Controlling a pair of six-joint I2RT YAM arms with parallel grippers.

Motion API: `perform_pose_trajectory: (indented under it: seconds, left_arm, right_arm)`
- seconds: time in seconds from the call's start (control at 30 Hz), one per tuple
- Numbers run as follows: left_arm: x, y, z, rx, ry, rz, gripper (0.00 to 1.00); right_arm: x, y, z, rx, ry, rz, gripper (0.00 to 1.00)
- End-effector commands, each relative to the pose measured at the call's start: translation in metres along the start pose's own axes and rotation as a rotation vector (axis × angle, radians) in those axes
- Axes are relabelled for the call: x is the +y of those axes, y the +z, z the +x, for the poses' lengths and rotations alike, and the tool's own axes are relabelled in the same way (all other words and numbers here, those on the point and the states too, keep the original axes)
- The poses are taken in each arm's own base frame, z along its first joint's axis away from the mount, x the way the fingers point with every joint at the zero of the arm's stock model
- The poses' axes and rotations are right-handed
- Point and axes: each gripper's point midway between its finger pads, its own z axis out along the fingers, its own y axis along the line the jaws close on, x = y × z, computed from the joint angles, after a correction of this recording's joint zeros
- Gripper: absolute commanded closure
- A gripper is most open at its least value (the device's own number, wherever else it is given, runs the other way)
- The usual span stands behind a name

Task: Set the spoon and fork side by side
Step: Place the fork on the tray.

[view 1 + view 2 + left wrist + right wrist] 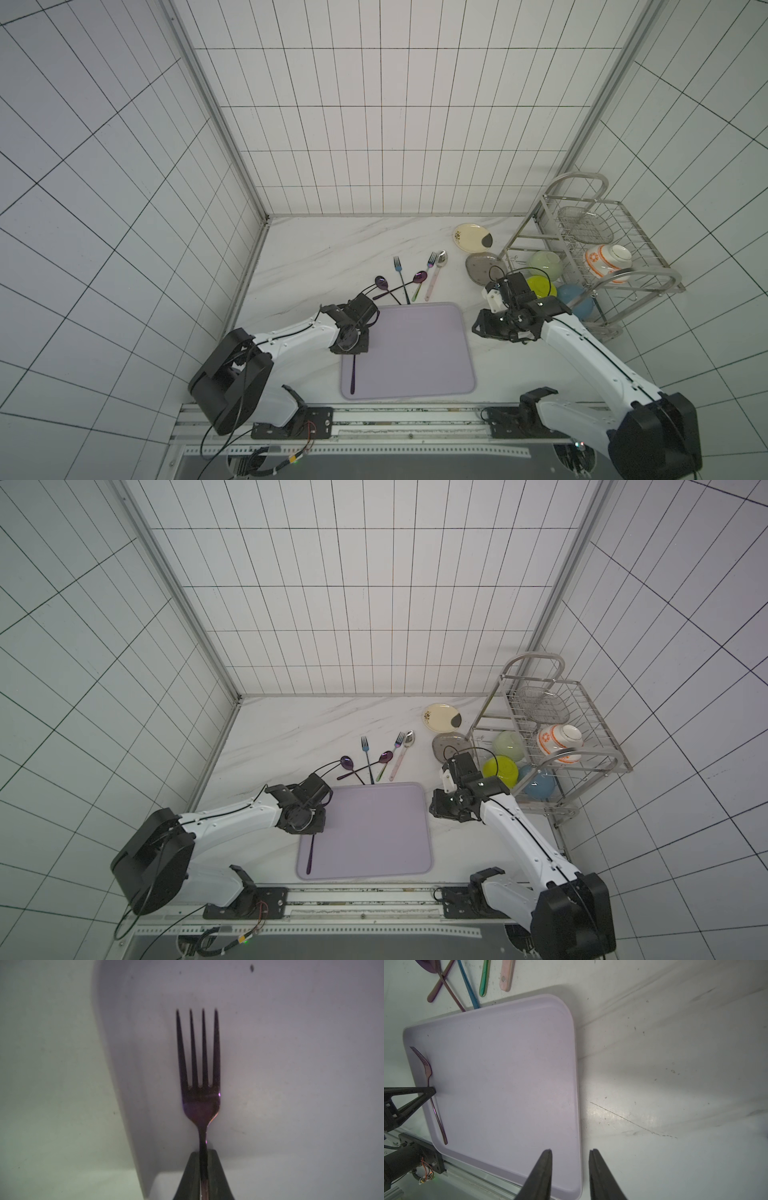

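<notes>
Fork (pixel 353 376) tines hidden beneath left gripper (pixel 356 350)

In both top views the left gripper (pixel 351 338) covers the head of the purple fork (pixel 353 376), so only the handle shows on the lilac tray (pixel 415 353). In the left wrist view the fork's handle is cut off by the picture's edge (the tines are sharp there). The right wrist view cuts off the loose cutlery (pixel 469 985) on the tabletop (pixel 675 1064); mostly handles show. Whether the left gripper's fingers (pixel 191 1178) still pinch the fork cannot be told
</notes>
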Motion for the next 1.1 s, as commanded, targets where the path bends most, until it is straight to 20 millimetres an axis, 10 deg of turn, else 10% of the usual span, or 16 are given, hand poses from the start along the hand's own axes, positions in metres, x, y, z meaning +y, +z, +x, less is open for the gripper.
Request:
perform_pose_trajectory:
  seconds: [0.0,0.6,0.83,1.07]
  left_arm:
    - [0.005,-0.001,0.003,-0.008,-0.017,-0.019,0.88]
    - [-0.003,-0.016,-0.003,-0.052,-0.03,0.036,0.6]
    - [-0.017,-0.083,-0.054,-0.242,-0.1,0.079,0.25]
    - [-0.035,-0.109,-0.119,-0.315,-0.308,0.104,0.2]
  right_arm:
    - [-0.002,0.0,0.004,-0.003,-0.005,0.007,0.67]
    - [-0.003,-0.001,0.004,-0.007,-0.002,0.013,0.67]
    - [-0.005,-0.001,0.003,-0.008,0.003,0.021,0.65]
    - [-0.006,0.0,0.004,-0.002,0.008,0.03,0.63]
